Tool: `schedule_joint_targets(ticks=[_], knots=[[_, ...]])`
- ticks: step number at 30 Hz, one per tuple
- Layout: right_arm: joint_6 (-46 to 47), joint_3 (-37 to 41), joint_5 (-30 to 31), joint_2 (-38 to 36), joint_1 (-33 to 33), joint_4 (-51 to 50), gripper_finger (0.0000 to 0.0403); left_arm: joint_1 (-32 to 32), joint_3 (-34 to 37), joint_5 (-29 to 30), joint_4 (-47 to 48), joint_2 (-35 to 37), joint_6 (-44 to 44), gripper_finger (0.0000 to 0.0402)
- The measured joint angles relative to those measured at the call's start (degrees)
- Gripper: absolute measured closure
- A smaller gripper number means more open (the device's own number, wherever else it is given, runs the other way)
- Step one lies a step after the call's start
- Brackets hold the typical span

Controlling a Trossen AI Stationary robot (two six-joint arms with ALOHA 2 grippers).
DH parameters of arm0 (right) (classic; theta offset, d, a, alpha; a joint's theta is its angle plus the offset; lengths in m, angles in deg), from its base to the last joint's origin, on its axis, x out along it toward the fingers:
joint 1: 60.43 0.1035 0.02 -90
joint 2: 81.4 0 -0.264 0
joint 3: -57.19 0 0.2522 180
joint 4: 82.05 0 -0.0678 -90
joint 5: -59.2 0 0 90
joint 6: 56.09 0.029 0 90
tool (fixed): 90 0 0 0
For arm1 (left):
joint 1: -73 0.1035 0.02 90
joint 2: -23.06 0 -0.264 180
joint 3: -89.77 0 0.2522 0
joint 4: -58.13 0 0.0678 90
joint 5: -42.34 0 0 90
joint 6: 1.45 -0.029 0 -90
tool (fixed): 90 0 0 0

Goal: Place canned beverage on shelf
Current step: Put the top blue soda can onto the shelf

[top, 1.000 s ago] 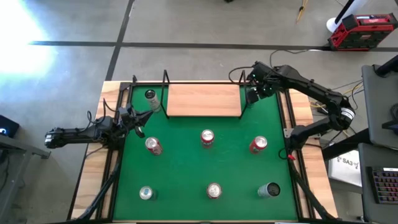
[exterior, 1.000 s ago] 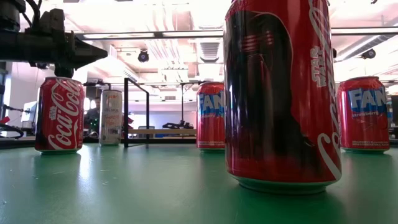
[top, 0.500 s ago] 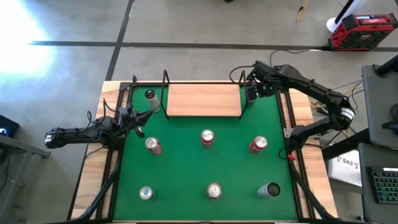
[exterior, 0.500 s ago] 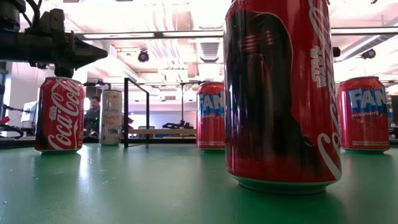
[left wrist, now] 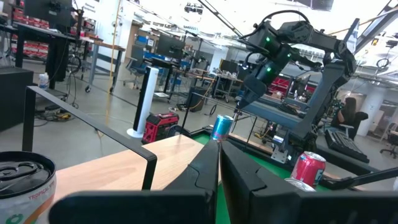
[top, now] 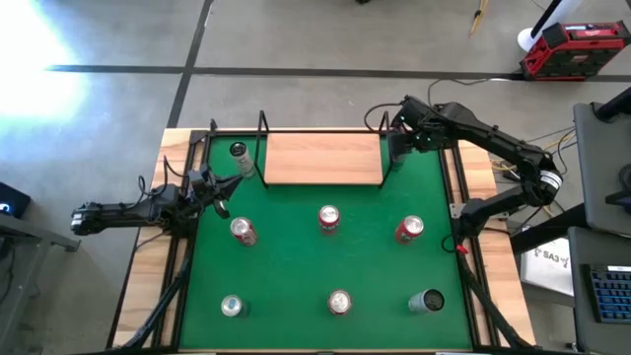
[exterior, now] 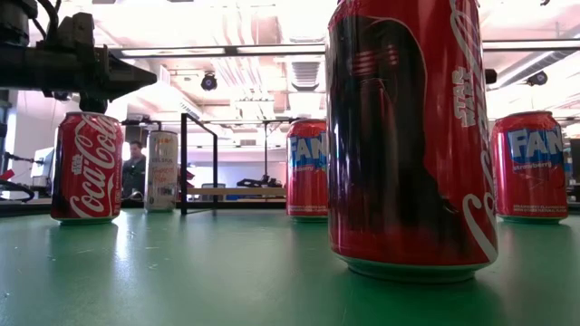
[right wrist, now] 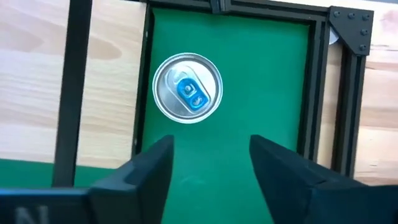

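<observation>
The shelf [top: 323, 158], a light wooden board with thin black uprights, stands at the mat's far edge. A silver-topped can with a blue tab [right wrist: 187, 88] stands upright on the green mat just right of the shelf; its side [left wrist: 222, 126] looks blue. My right gripper [right wrist: 211, 146] hangs open above it, pointing steeply down; the can lies beyond the fingertips, untouched. In the high view this gripper [top: 396, 148] hides the can. My left gripper [top: 219, 187] waits shut at the mat's left edge, its fingers [left wrist: 217, 168] closed on nothing.
Several more cans stand on the green mat [top: 286, 266]: red ones [top: 244, 231], [top: 328, 218], [top: 409, 230], a near row [top: 339, 302], and one [top: 238, 151] left of the shelf. A black frame [right wrist: 320, 93] borders the mat. A person [exterior: 136, 163] sits far behind.
My right gripper has stayed above the can beside the shelf and has rolled a little about its own line of pointing. The cans have not moved.
</observation>
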Motion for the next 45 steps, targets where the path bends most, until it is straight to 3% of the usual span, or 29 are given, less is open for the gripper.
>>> schedule_joint_targets(ticks=[9, 20, 34, 45], knots=[[-0.5, 0.0, -0.6, 3.3, -2.1, 3.0, 0.0137, 0.0, 0.0, 0.0, 0.0, 0.0, 0.0, 0.0402], [-5.6, 0.0, -13.0, 8.5, -8.8, 3.6, 0.0137, 0.0, 0.0, 0.0, 0.0, 0.0, 0.0, 0.0402], [-11.3, 0.0, -13.0, 6.8, -9.0, 5.8, 0.0132, 0.0, 0.0, 0.0, 0.0, 0.0, 0.0, 0.0402], [-13.7, 0.0, -12.9, 7.1, -9.8, 6.9, 0.0072, 0.0, 0.0, 0.0, 0.0, 0.0, 0.0, 0.0402]])
